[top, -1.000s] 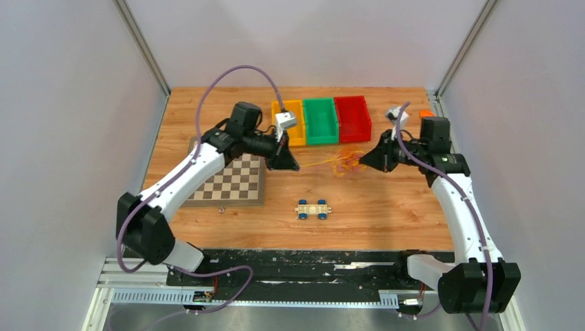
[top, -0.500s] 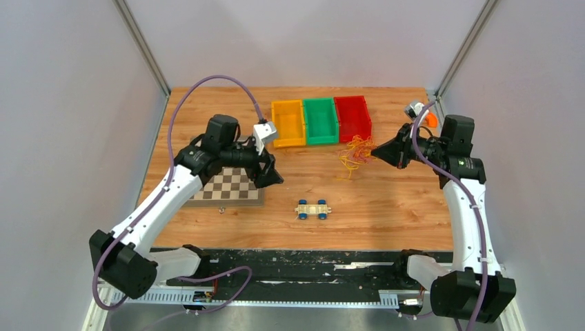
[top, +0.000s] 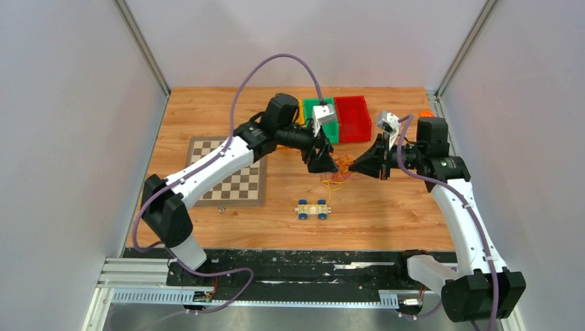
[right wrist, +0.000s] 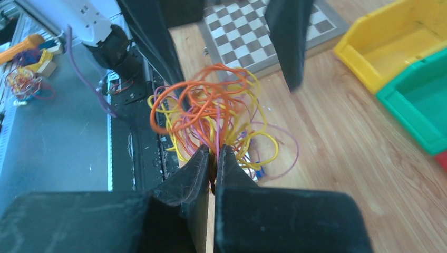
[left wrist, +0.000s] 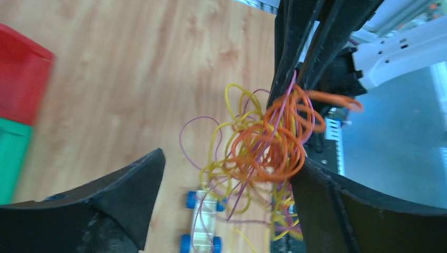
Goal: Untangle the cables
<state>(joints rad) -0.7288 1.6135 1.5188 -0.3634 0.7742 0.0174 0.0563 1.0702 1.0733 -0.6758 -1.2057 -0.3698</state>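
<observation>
Showing the tangle held up between the two arms, over the middle of the table (top: pixel 207 110). The right gripper (right wrist: pixel 215 154) is pinched tight on the cables (right wrist: pixel 211 108), with nothing but strands between its closed jaws. From that pinch, a knot of orange and yellow loops and a few pinkish threads fans out toward the opposite arm.

The left gripper (left wrist: pixel 229 163) faces it tip to tip with its fingers spread wide and grasping nothing. In its own wrist view the knot sits inside that opening, crowded against the right-hand finger, while looser yellow and pink loops trail toward the other finger.

Loose ends hang downward from the knot. From above they reach toward the toy car (top: pixel 312 209) just in front, but whether they touch the wood cannot be told. The chessboard (top: pixel 234 183) lies well apart on the left arm's side.

The governing relation is that the bundle already lies between the left fingers, on the line joining the two grippers, which runs roughly side to side across the table. Closing on an outer loop rather than the dense orange core would probably let a pull along that line separate the strands.
</observation>
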